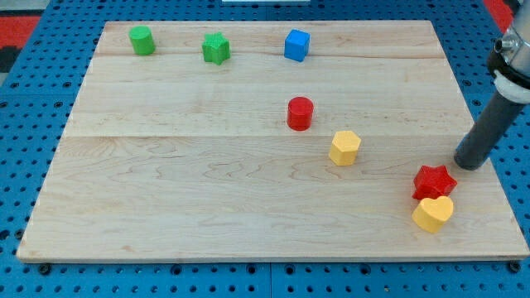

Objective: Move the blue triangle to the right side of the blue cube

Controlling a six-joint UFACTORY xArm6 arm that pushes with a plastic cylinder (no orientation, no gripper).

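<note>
Blue plastic cube (296,45) sits near the top edge of the pale wooden board (199,207), right of centre. The blue triangle is mostly hidden behind my tip. Left of the cube along the same row stand a green star-shaped block (216,48) and a green cylinder (142,40). Below the cube lie a red cylinder (300,113) and a yellow hexagonal block (344,148). Near the lower right corner a red star block (434,181) touches a yellow heart-shaped block (433,213). My tip (471,164) rests just right of the red star; I carry no pincer.
</note>
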